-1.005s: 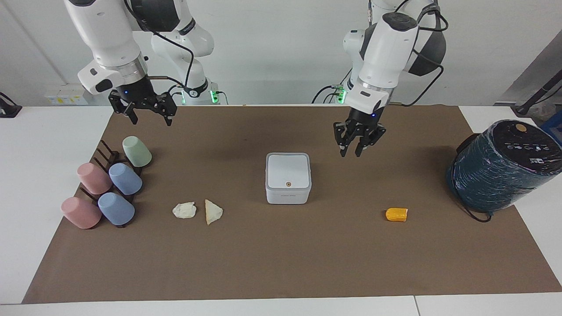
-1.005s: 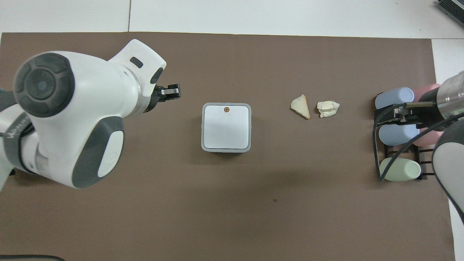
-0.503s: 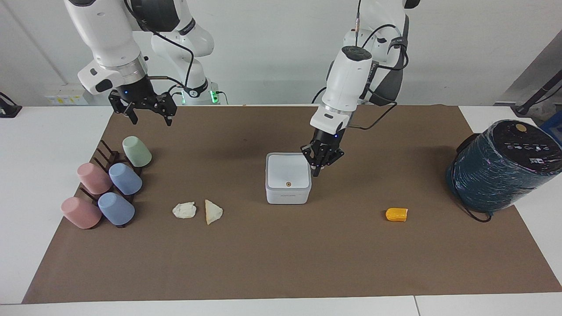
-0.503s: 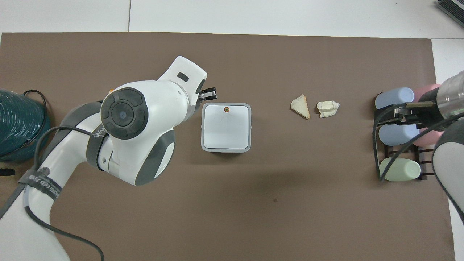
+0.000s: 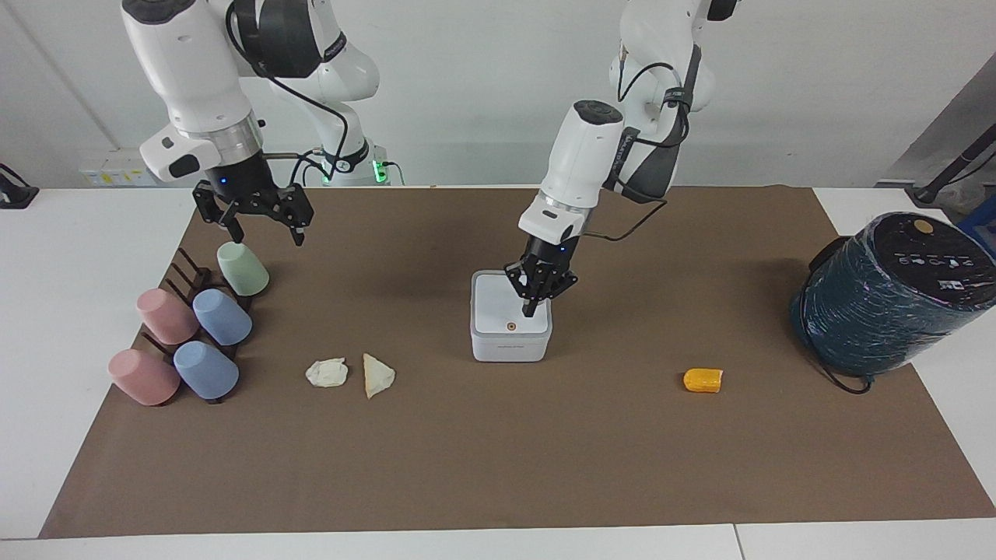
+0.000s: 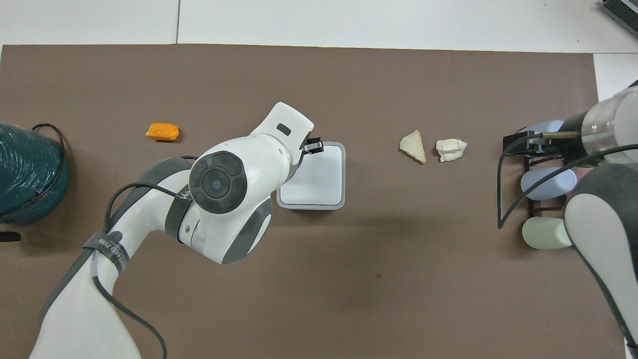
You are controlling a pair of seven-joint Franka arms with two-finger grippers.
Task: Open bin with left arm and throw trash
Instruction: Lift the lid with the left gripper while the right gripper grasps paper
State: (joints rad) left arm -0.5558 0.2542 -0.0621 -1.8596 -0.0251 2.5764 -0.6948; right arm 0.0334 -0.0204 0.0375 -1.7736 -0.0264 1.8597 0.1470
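Half a second ago the left gripper (image 5: 531,309) hung at the bin's edge on the left arm's side; now it is over the lid of the small white square plastic bin with rounded corners (image 5: 498,340), fingers drawn together and pointing down close to the little orange-brown dot (image 5: 510,327) on the lid. Whether the tips touch the lid cannot be told. In the overhead view the left arm covers the dot and much of the bin (image 6: 324,189). The lid is shut. The right gripper (image 5: 257,220), jaws spread apart, has dropped a little and now hangs near the plastic cups (image 5: 243,268).

There is one bin and three scraps of trash: one lumpy white paper wad (image 5: 327,372), one cream wedge-shaped piece (image 5: 377,375) just beside it, and one orange-yellow rounded block (image 5: 703,380). All three lie on the brown paper mat (image 5: 498,467), farther from the robots than the bin, wad and wedge toward the right arm's end, block toward the left arm's end, well apart from both grippers.

Five pastel cups lie on a dark rack (image 5: 183,272): two pink, two blue, one green. One big dark teal cylinder with a black top (image 5: 887,299) stands at the left arm's end
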